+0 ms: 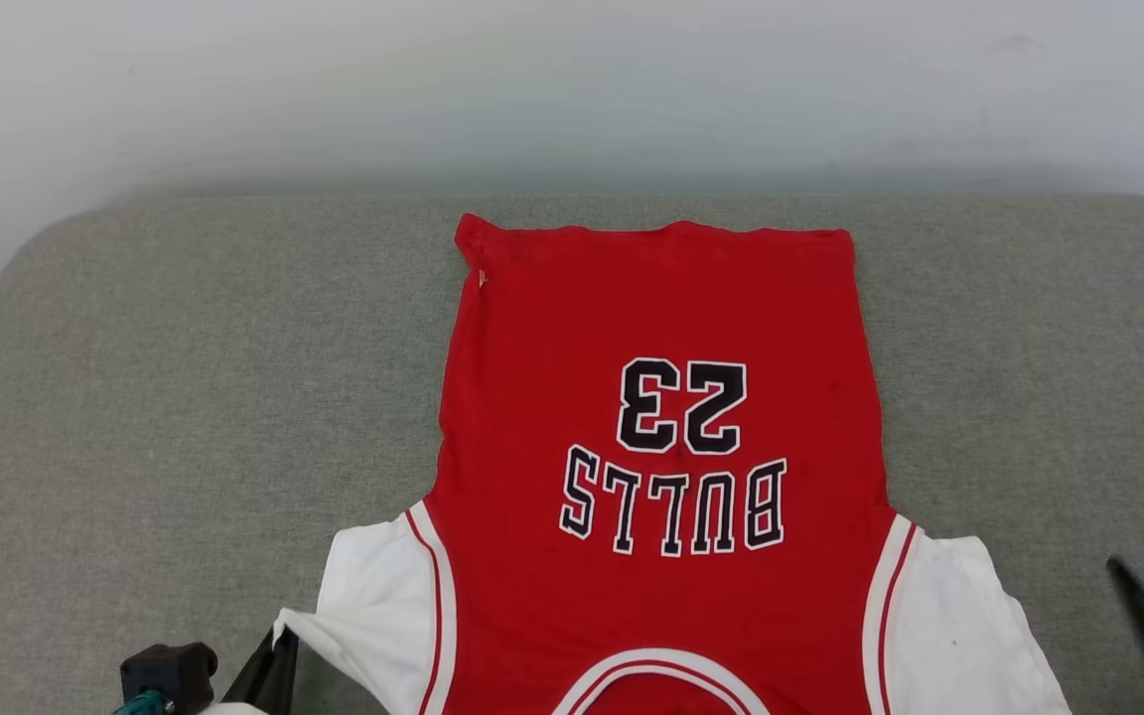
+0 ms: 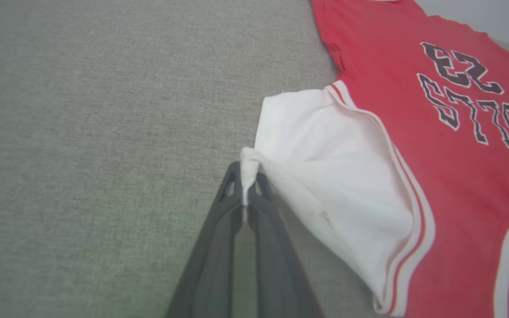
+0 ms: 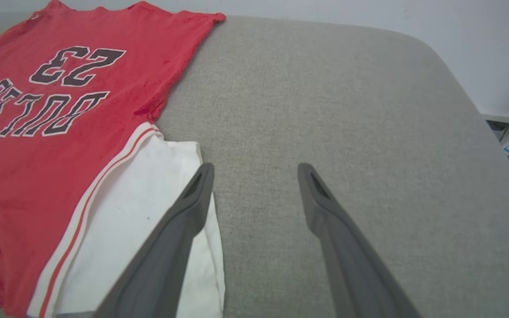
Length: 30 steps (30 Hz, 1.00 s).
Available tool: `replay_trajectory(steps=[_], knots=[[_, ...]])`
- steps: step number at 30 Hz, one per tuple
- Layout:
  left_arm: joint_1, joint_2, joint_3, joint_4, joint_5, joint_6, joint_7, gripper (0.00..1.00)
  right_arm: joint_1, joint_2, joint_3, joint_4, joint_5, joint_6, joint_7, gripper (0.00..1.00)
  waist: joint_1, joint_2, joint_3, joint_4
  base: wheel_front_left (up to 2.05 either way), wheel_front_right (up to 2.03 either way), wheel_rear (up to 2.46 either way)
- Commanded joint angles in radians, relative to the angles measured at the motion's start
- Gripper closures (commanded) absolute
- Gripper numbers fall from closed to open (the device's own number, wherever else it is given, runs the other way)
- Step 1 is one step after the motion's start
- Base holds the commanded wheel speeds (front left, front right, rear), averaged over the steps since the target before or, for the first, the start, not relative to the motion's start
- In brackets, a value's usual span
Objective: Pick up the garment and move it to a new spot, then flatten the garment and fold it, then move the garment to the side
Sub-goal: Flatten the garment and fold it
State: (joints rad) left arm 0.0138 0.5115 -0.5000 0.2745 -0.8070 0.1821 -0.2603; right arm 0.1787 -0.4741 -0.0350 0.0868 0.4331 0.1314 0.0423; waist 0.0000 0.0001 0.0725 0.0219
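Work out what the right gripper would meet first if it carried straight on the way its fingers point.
Most likely the bare grey cushion: the open right gripper points across it, and the red Bulls jersey lies off to one side. Its downward tilt is hard to judge.

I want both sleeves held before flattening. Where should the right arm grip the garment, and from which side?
I'd grip the garment by the outer hem of its white sleeve on the robot's right, sliding in low from the bare grey cushion side. That hem lies flat with a free edge beside the open right gripper, mirroring the sleeve corner the left gripper pinches.
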Motion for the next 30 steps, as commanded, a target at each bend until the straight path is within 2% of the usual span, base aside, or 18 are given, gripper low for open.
replay_trajectory(steps=[1, 4, 5, 10, 15, 23, 24, 25, 27, 30], knots=[[-0.02, -0.008, 0.011, -0.015, 0.016, -0.001, -0.007, 1.0, -0.045, -0.02, -0.037, -0.041, -0.012, -0.001, 0.002, 0.0, 0.0, -0.0001, 0.02, 0.014, 0.0, 0.0, 0.0], [-0.041, -0.02, 0.016, -0.047, 0.045, 0.004, -0.007, 1.0, -0.115, -0.047, -0.091, -0.119, -0.016, -0.001, 0.026, 0.0, 0.0, -0.0001, 0.052, 0.034, 0.0, 0.0, 0.0], [-0.065, -0.031, 0.023, -0.086, 0.073, 0.012, -0.007, 1.0, -0.23, -0.098, -0.106, -0.164, -0.017, -0.001, 0.065, 0.0, 0.0, -0.0001, 0.096, 0.06, 0.0, 0.0, 0.0], [-0.115, -0.048, 0.026, -0.151, 0.116, 0.012, -0.006, 1.0, -0.451, -0.184, -0.061, -0.187, 0.026, -0.001, 0.19, 0.0, 0.0, -0.0001, 0.19, 0.113, 0.0, 0.0, 0.0], [-0.162, -0.074, 0.024, -0.2, 0.153, 0.007, -0.006, 1.0, -0.717, -0.242, 0.061, -0.077, 0.062, -0.001, 0.398, 0.0, 0.0, -0.0001, 0.284, 0.159, 0.0, 0.0, 0.0], [-0.211, -0.132, 0.037, -0.241, 0.208, -0.011, -0.006, 1.0, -1.078, -0.256, 0.249, 0.146, 0.164, -0.001, 0.842, 0.0, 0.0, -0.0001, 0.412, 0.212, 0.0, 0.0, 0.0], [-0.211, -0.132, 0.037, -0.241, 0.208, -0.011, -0.006, 1.0, -1.078, -0.256, 0.249, 0.146, 0.164, -0.001, 0.842, 0.0, 0.0, -0.0001, 0.412, 0.212, 0.0, 0.0, 0.0], [-0.224, -0.148, 0.04, -0.246, 0.222, -0.018, -0.006, 1.0, -1.15, -0.245, 0.262, 0.195, 0.163, -0.001, 0.913, 0.0, 0.0, -0.0001, 0.438, 0.224, 0.0, 0.0, 0.0], [-0.237, -0.165, 0.044, -0.25, 0.236, -0.028, -0.006, 1.0, -1.201, -0.241, 0.28, 0.236, 0.144, -0.001, 0.963, 0.0, 0.0, -0.0001, 0.464, 0.238, 0.0, 0.0, 0.0], [-0.247, -0.179, 0.049, -0.252, 0.248, -0.039, -0.006, 1.0, -1.249, -0.237, 0.292, 0.277, 0.125, -0.001, 0.99, 0.0, 0.0, -0.0001, 0.489, 0.252, 0.0, 0.0, 0.0]])
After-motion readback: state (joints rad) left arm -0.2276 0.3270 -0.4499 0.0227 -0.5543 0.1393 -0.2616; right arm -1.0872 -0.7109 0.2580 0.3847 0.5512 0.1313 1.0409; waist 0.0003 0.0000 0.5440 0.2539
